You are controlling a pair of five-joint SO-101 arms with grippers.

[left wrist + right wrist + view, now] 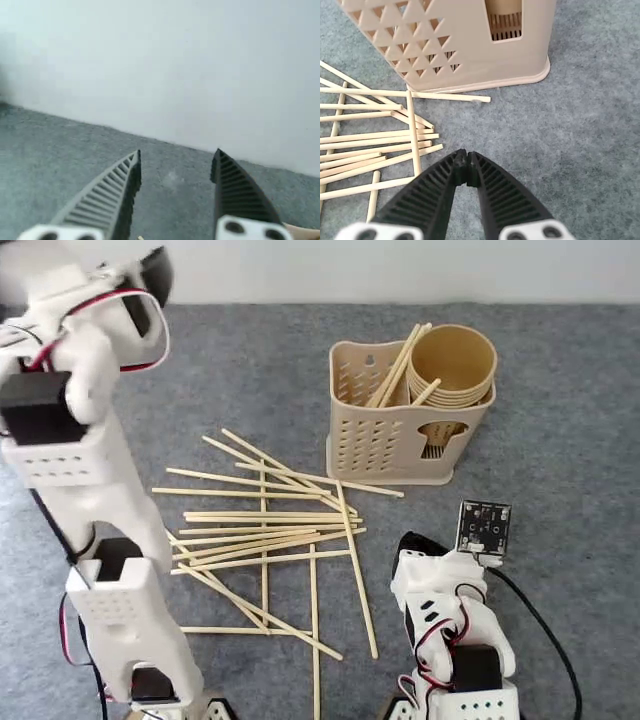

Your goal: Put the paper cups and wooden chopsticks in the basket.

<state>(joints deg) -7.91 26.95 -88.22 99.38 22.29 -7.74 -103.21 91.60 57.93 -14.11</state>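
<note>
Since the wooden chopsticks (265, 530) lie scattered and crossed on the grey mat (560, 500) before the basket (385, 445), thin, light and stiff, you should expect them to roll or pivot; pinch one near its middle, where it lies free of others. Your right gripper (466, 160) hangs low beside the pile, jaws together and empty; your left gripper (178, 155) faces the wall, jaws apart. Paper cups (455, 365) sit stacked inside the basket, their number hard to tell, and an arm hides some stick ends.
</note>
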